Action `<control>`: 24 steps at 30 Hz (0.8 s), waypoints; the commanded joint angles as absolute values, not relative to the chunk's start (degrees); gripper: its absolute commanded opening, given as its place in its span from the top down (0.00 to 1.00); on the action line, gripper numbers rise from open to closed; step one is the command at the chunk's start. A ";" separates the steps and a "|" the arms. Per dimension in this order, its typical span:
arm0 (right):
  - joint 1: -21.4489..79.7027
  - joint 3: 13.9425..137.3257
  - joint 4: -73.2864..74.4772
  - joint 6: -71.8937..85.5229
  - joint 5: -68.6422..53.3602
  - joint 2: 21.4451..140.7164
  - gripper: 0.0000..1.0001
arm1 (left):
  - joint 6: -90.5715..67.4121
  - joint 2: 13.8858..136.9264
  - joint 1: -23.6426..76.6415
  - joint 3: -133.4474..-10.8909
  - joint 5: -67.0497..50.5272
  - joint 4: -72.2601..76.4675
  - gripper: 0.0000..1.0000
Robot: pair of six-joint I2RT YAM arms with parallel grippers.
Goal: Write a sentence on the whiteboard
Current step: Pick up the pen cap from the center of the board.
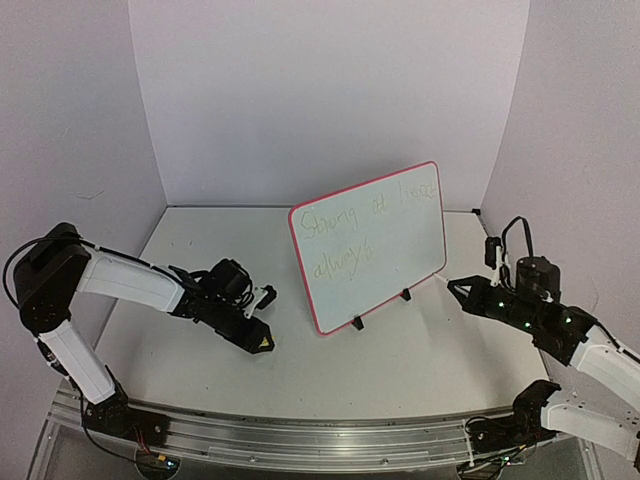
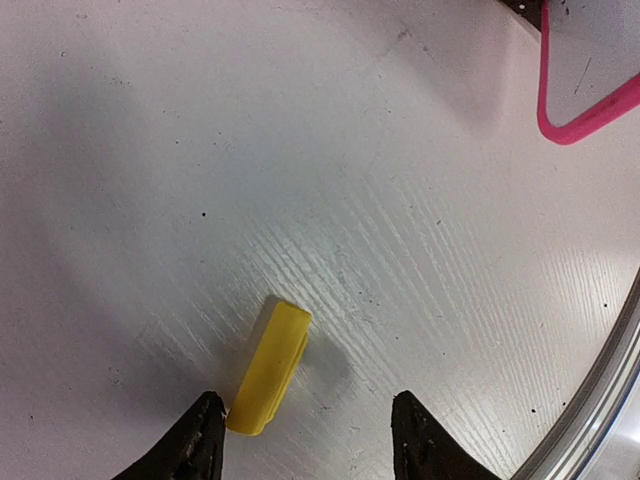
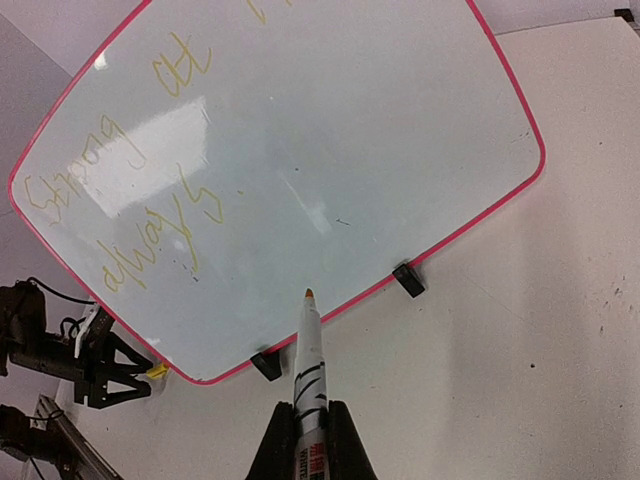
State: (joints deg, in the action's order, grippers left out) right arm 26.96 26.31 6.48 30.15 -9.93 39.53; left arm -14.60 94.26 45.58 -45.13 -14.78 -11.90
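Observation:
The whiteboard (image 1: 385,250) stands tilted on small black feet mid-table, with a pink-red rim. The sentence (image 1: 345,240) is in faint yellow-green cursive, two lines, "Strong at heart / always"; it also shows in the right wrist view (image 3: 130,200). My right gripper (image 3: 308,432) is shut on a white marker (image 3: 309,360), whose orange tip points at the board's lower edge (image 3: 340,300), just short of it. My left gripper (image 2: 305,440) is open, low over the table. A yellow marker cap (image 2: 268,368) lies on the table beside its left finger (image 2: 195,445).
The board's pink corner (image 2: 590,95) shows at the upper right of the left wrist view. A metal rail (image 1: 300,435) runs along the table's near edge. Purple walls (image 1: 320,90) enclose the back and sides. The right arm (image 1: 540,315) is low to the right of the board.

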 commanded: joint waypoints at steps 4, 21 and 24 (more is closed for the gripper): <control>26.79 25.96 4.31 30.50 -10.08 39.03 1.00 | -13.78 94.04 47.05 -45.16 -10.92 -16.84 0.53; 26.75 26.13 4.32 30.41 -10.44 38.40 1.00 | -13.06 96.45 48.32 -46.31 -7.61 -18.40 0.82; 26.75 26.24 4.39 30.32 -10.50 38.30 1.00 | -13.10 96.81 48.34 -46.29 -7.61 -18.20 0.86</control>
